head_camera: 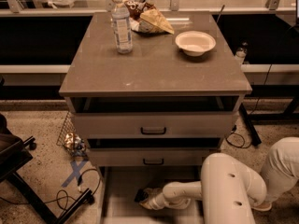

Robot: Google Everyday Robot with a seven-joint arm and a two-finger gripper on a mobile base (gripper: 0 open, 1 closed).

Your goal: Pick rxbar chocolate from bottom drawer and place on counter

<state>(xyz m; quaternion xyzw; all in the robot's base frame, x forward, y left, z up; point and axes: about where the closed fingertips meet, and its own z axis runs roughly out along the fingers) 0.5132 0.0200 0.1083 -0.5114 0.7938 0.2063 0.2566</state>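
Claw (144, 200) is down in the pulled-out bottom drawer (119, 188), right against a small dark shape that looks like the rxbar chocolate (139, 196). It's mostly hidden, so I can't tell which way its long side runs, but the claw has it pinched. On the desk (154, 69): water bottle (121, 24), pale bowl (195, 42), snack bag (152, 21).
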